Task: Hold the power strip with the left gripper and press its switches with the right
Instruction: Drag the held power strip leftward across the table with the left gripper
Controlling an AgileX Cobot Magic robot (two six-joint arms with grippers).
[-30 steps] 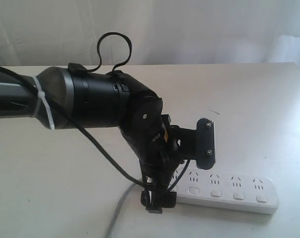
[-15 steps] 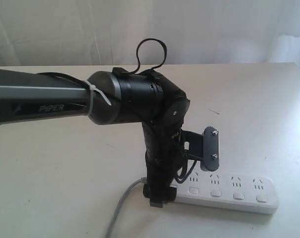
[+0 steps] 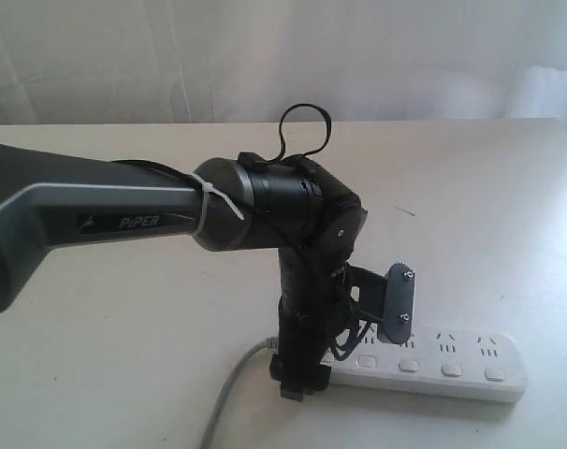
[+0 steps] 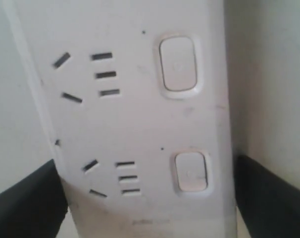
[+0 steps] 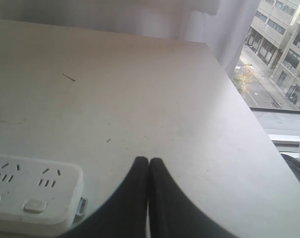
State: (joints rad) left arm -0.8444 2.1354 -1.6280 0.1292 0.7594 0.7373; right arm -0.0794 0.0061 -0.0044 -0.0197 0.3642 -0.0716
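Observation:
The white power strip (image 3: 452, 360) lies near the table's front edge, its grey cord (image 3: 229, 398) trailing off to the left. My left gripper (image 3: 347, 363) points down over the strip's cord end. One black finger (image 3: 298, 379) stands at the near side and the pad with two screws (image 3: 399, 304) at the far side. In the left wrist view the left gripper (image 4: 147, 198) has both fingers against the strip's long sides, with two switches (image 4: 178, 64) showing. My right gripper (image 5: 149, 161) is shut and empty, hovering beyond the strip's other end (image 5: 31, 193).
The pale table top (image 3: 124, 309) spreads to the left and behind the strip. Its right edge (image 5: 259, 129) lies near a window. White curtains (image 3: 358, 56) hang along the back. The right arm is out of the exterior view.
The left arm has lowered. Its fingers have narrowed from wide open onto the cord end of the strip. The strip has not moved.

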